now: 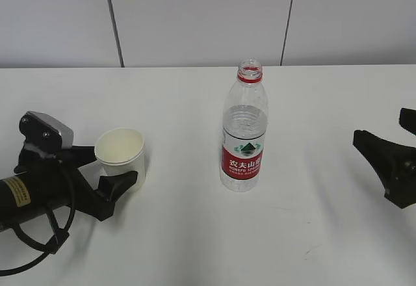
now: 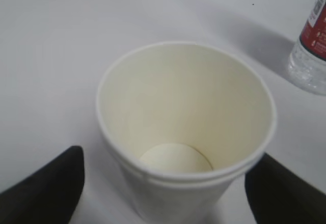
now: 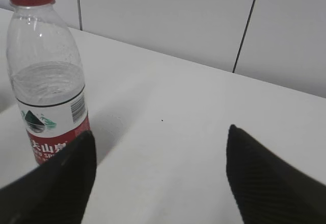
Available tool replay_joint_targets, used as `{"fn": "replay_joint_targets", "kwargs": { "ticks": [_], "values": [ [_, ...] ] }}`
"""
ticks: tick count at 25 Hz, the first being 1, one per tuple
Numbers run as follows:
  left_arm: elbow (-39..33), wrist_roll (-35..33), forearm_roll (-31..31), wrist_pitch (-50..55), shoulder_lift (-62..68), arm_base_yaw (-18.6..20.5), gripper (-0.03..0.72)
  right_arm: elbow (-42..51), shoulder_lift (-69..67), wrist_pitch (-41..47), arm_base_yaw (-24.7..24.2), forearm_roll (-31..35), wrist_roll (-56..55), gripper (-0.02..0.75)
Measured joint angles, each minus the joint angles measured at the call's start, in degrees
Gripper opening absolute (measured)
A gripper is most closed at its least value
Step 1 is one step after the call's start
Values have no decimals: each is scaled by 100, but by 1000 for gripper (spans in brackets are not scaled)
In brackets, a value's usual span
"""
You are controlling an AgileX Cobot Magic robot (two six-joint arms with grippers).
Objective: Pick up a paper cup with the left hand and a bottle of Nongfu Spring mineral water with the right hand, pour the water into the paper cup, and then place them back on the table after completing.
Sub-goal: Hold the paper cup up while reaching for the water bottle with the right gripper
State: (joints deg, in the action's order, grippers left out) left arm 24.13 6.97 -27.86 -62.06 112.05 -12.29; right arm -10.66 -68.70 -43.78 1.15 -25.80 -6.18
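Observation:
An empty white paper cup (image 1: 120, 149) stands upright on the white table (image 1: 195, 247), left of centre. My left gripper (image 1: 114, 169) is open and straddles it low down, one finger on each side. In the left wrist view the cup (image 2: 186, 132) sits between the black fingers (image 2: 48, 186), with a gap on the left side. The uncapped Nongfu Spring bottle (image 1: 244, 136), red label, about half full of clear water, stands mid-table. My right gripper (image 1: 383, 162) is open and empty at the far right, well apart from the bottle (image 3: 48, 81), which shows at the left of its view.
A white panelled wall (image 1: 208, 19) runs along the table's back edge. The bottle's base also shows at the right edge of the left wrist view (image 2: 310, 51). Bare tabletop lies between the bottle and the right gripper (image 3: 160, 147).

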Motion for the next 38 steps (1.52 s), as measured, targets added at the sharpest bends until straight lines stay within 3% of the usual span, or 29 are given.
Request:
{"fn": "replay_joint_targets", "kwargs": {
  "ticks": [19,27,32,38],
  "values": [
    [457,4,-339,312,229,-22,580,0,0,0,0,0,-5,587],
    [457,4,-343,311,229,-22,474,0,0,0,0,0,-5,587],
    [457,4,-343,208,229,-22,463,0,0,0,0,-52,-5,587],
    [457,4,-677,-236,229,-22,450,-9,-247,-112,0,-664,-65,587]
  ]
}}
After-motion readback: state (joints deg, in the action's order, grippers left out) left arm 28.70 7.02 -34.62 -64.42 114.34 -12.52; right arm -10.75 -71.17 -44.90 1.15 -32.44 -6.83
